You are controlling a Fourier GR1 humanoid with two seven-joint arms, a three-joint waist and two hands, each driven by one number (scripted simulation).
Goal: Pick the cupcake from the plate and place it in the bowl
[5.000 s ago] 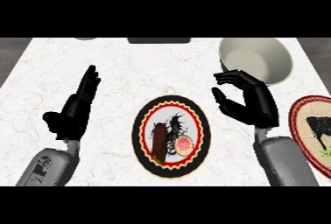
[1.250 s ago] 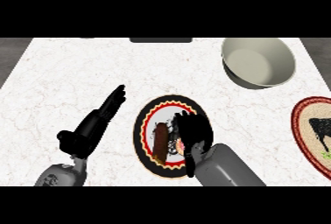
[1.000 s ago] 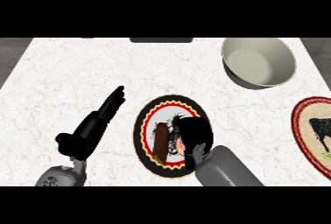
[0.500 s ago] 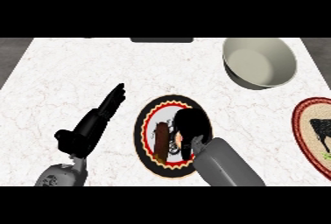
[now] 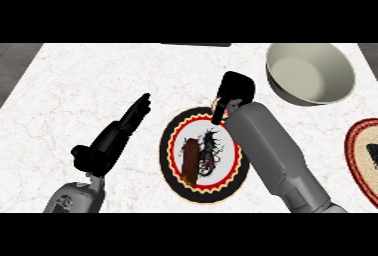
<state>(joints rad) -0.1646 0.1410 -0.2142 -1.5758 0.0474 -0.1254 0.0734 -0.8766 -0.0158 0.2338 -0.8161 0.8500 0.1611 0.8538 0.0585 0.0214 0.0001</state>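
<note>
My right hand (image 5: 238,89) hovers over the far edge of the red-rimmed patterned plate (image 5: 170,150), fingers curled. Only a sliver of the cupcake (image 5: 215,104) shows under the fingers; the rest is hidden by the hand. The plate's middle shows only its dark pattern and a brown strip. The pale empty bowl (image 5: 310,75) stands at the far right, beyond and to the right of the hand. My left hand (image 5: 118,134) rests open left of the plate, fingers straight and pointing away.
A second red-rimmed plate (image 5: 363,150) is cut off by the right edge, close to my right forearm. A dark object (image 5: 196,44) lies at the counter's far edge. The counter's left edge runs along the upper left.
My right hand closed over the cupcake on the plate, then lifted and moved away toward the plate's far edge with it. The left hand has barely moved.
</note>
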